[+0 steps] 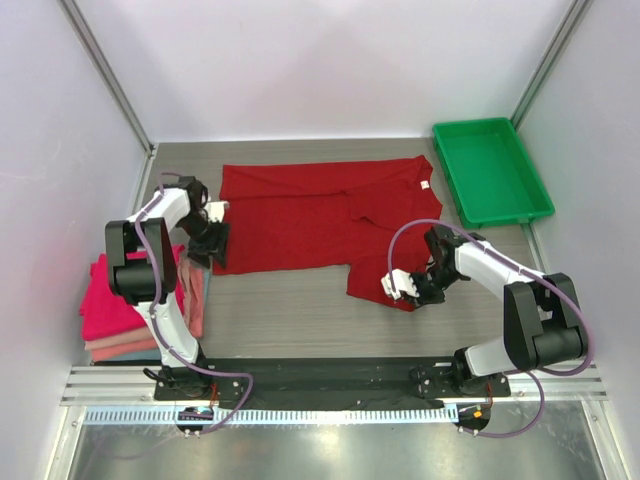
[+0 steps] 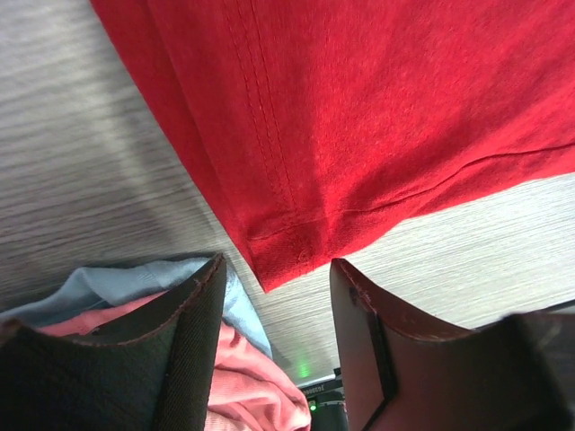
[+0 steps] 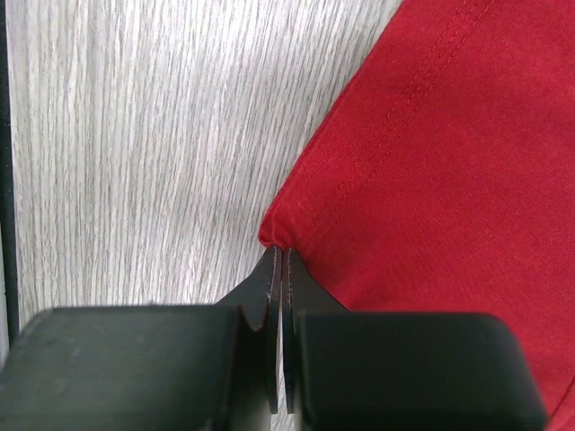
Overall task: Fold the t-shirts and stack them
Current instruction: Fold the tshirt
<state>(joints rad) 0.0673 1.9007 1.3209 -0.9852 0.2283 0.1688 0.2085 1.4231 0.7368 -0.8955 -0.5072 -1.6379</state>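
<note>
FOLD IN PROGRESS: a large crimson t-shirt lies spread sideways across the middle of the grey wood-grain bench. Its neck label is toward the green tray, and part of its right-hand side appears lapped over the body. The right fingers are pressed fully together on a stitched corner at the shirt's near right, the cloth puckering at their tips. The left fingers stand about half open at the near left corner — the hem lies in line with the gap, nothing gripped. At the bench's left edge sits a stack of folded shirts in magenta-pink, salmon and paler tones, which suggests most of the job is done. What appears left is to finish folding this last, largest shirt and set it on the pile. The jersey is soft, matte and limp, with double-stitched hems and shallow creases — cloth likely to sag between two held corners. The tray, rigid moulded plastic with raised walls, sits at the far right corner, just beyond the shirt's shoulder.
</note>
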